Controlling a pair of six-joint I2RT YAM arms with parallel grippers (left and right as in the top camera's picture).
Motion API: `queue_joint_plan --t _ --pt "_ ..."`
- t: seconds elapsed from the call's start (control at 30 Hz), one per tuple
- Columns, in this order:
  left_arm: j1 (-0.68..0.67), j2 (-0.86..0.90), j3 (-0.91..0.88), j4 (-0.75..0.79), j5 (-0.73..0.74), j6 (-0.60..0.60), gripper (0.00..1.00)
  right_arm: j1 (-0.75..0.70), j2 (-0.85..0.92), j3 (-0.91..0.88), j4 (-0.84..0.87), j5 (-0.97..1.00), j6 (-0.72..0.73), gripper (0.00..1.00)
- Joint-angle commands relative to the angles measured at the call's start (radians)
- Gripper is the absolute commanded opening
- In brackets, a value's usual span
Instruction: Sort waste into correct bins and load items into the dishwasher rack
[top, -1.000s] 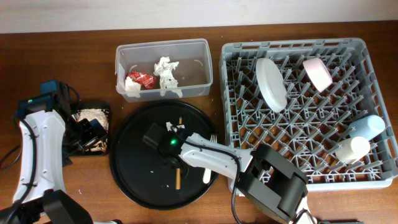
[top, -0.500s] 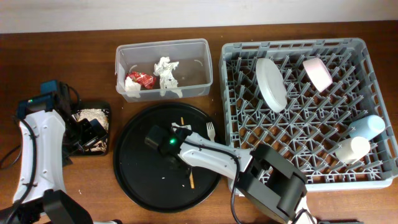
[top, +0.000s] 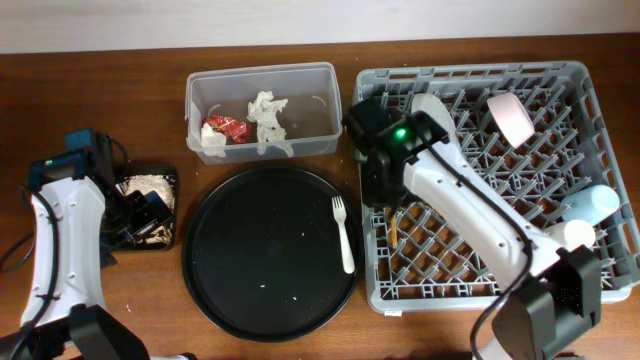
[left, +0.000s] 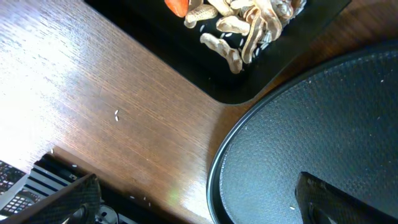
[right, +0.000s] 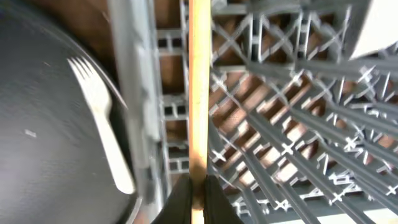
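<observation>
Gripping the chopstick (right: 199, 74), the right gripper (right: 198, 190) now hangs over the rack (top: 470, 70), off the round tray (top: 260, 250); only the fork (top: 343, 235) remains.

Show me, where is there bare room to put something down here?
The round black tray is mostly bare left of the white fork. The grey rack has open floor along its front, between the chopstick and the small white cup. Its back, with plate and bowl, is crowded.
</observation>
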Motion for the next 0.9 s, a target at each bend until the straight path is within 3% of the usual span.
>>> queue_joint_plan --t 0.0,0.2,0.23,0.37,0.5,0.67,0.87 --pt "0.003 -0.01 -0.004 -0.001 0.007 -0.013 0.99 -0.003 -0.01 -0.093 0.052 0.009 -0.015 0.04" --pt "0.003 -0.01 -0.004 -0.001 0.006 -0.013 1.0 -0.002 -0.008 -0.225 0.169 -0.021 -0.015 0.06" --pt "0.003 -0.01 -0.004 -0.001 0.007 -0.013 0.99 -0.002 -0.008 -0.224 0.18 -0.021 -0.015 0.27" --pt "0.003 -0.01 -0.004 0.0 0.006 -0.013 0.99 -0.002 -0.023 -0.172 0.134 -0.026 -0.015 0.43" --pt "0.003 -0.01 -0.004 0.001 0.006 -0.013 0.99 0.028 -0.125 0.004 0.088 -0.072 -0.019 0.43" --pt "0.003 -0.01 -0.004 0.006 0.007 -0.013 0.99 0.198 -0.05 -0.028 0.101 -0.105 -0.003 0.43" --pt "0.003 -0.01 -0.004 0.006 0.007 -0.01 0.99 0.243 0.092 -0.101 0.156 -0.097 0.065 0.47"
